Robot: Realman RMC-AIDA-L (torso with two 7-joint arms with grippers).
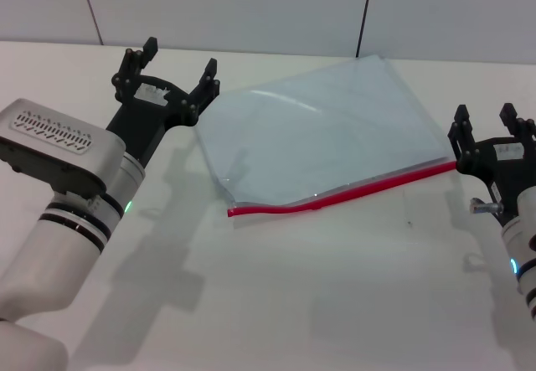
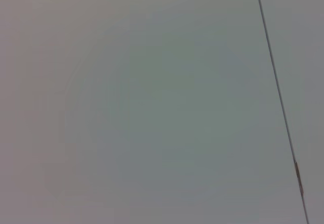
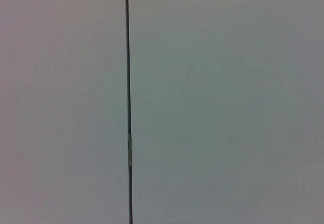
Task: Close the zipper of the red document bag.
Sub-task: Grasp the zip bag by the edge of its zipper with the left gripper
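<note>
The red document bag (image 1: 322, 132) lies flat on the white table in the head view, a translucent pale blue pouch turned at an angle. Its zipper (image 1: 339, 197) is a thin red strip along the near long edge, edged by a grey band. My left gripper (image 1: 174, 71) hovers just left of the bag's far left corner, open and empty. Beside the zipper's right end, my right gripper (image 1: 488, 123) stands open with nothing in it. Both wrist views show only blank wall.
The white table (image 1: 318, 287) stretches out in front of the bag. A pale wall (image 1: 251, 2) with dark panel seams (image 1: 365, 11) rises behind the table's far edge.
</note>
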